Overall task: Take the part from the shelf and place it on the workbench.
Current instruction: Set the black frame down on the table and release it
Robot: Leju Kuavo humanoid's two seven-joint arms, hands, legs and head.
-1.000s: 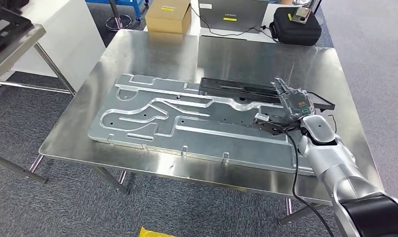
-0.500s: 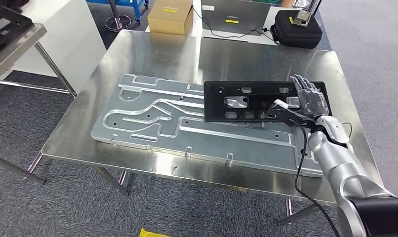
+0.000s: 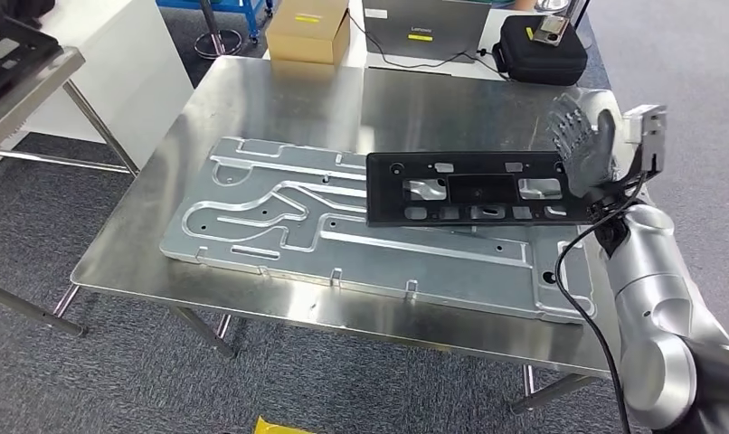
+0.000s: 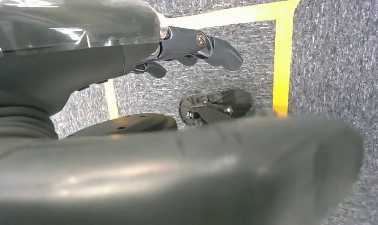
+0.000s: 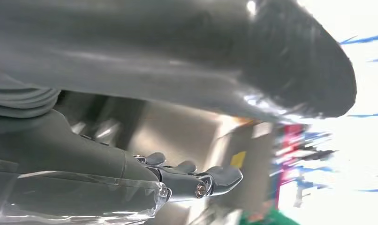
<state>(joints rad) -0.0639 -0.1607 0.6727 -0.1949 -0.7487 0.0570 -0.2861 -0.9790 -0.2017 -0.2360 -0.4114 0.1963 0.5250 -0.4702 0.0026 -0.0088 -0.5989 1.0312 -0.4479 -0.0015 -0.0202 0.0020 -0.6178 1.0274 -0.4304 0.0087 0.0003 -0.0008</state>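
Observation:
The part, a flat black plastic frame (image 3: pixel 478 188) with several cutouts, lies on the large machined aluminium plate (image 3: pixel 279 212) on the steel workbench (image 3: pixel 279 99). My right hand (image 3: pixel 582 145) is raised just above and beyond the frame's right end, fingers spread, holding nothing and apart from the frame. In the right wrist view that hand (image 5: pixel 192 180) shows straight fingers with nothing in them. My left hand (image 4: pixel 107 61) hangs over grey carpet, its fingers (image 4: pixel 210 44) extended and empty.
Behind the workbench stand a cardboard box (image 3: pixel 308 29), a laptop (image 3: pixel 424 23) and a black case (image 3: pixel 539 50). The shelf (image 3: pixel 17 63) with a black tray is at the far left. Yellow floor tape (image 4: pixel 282 56) runs under the left hand.
One second ago my right hand held the frame on edge. It laid it flat on the plate, then let go and rose up and to the right.

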